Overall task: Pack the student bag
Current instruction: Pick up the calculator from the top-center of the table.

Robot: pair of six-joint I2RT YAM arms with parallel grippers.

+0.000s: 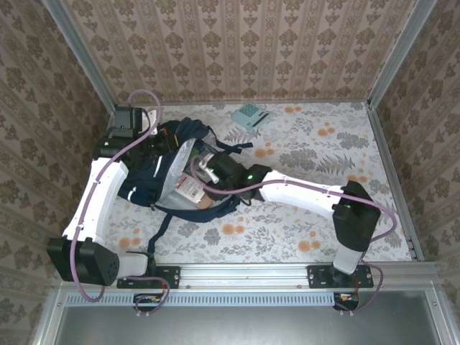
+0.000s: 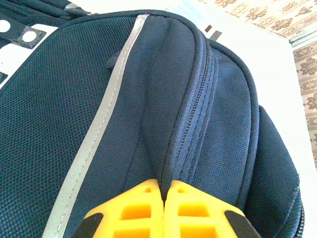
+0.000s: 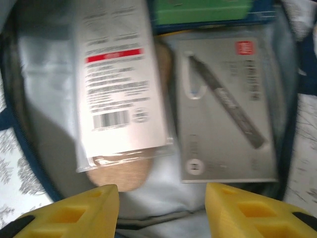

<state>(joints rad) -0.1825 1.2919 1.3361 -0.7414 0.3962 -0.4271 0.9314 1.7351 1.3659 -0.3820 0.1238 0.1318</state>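
The navy-blue student bag [image 1: 147,180] lies open on the table's left half, grey lining showing. My left gripper [image 2: 163,191] is shut on a fold of the bag's fabric beside a zipper [image 2: 190,124] and a white stripe [image 2: 106,104]. Over the bag's mouth my right gripper [image 3: 161,198] stands open with nothing between its fingers. Inside the bag lie a white packet with a red band and barcode [image 3: 116,84], a grey card holding a pen [image 3: 225,109], a tan wooden piece [image 3: 121,173] and a green item [image 3: 200,10]. The white packet [image 1: 190,188] also shows from above.
A teal calculator [image 1: 249,116] rests at the back of the table near the wall. Dark straps [image 1: 164,224] trail from the bag toward the near edge. Patterned walls close in the table on three sides. The floral cloth [image 1: 309,158] covers the right half.
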